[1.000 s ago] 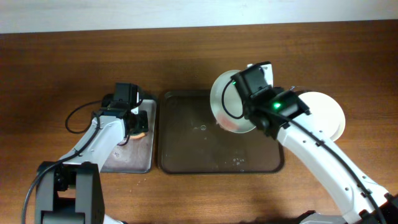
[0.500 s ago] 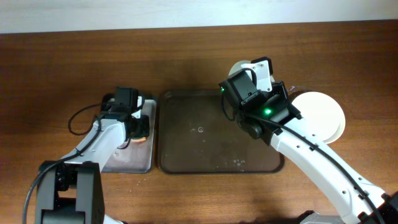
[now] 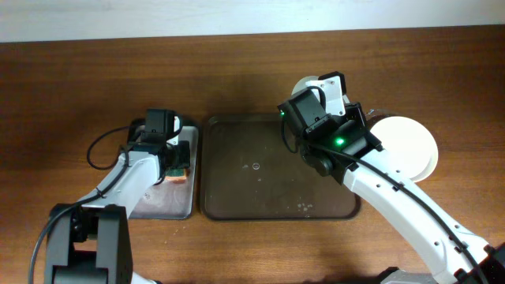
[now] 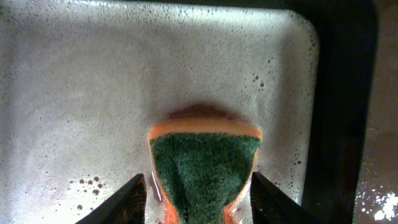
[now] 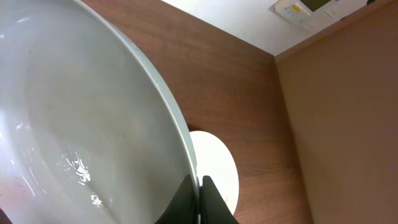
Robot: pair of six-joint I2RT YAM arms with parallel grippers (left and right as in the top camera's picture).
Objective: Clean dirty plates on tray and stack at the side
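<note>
Right gripper is clamping the plate by its rim, tipping it, likely for the stack at right. Left gripper is loosening its grip on the sponge in the soapy tray.

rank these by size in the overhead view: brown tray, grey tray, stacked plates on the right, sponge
1. brown tray
2. grey tray, partly under the left arm
3. stacked plates, not far behind the grey tray
4. sponge

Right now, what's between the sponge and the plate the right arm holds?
The brown tray, with no plates on it, lies between the sponge and the held plate, in the overhead view.
</note>
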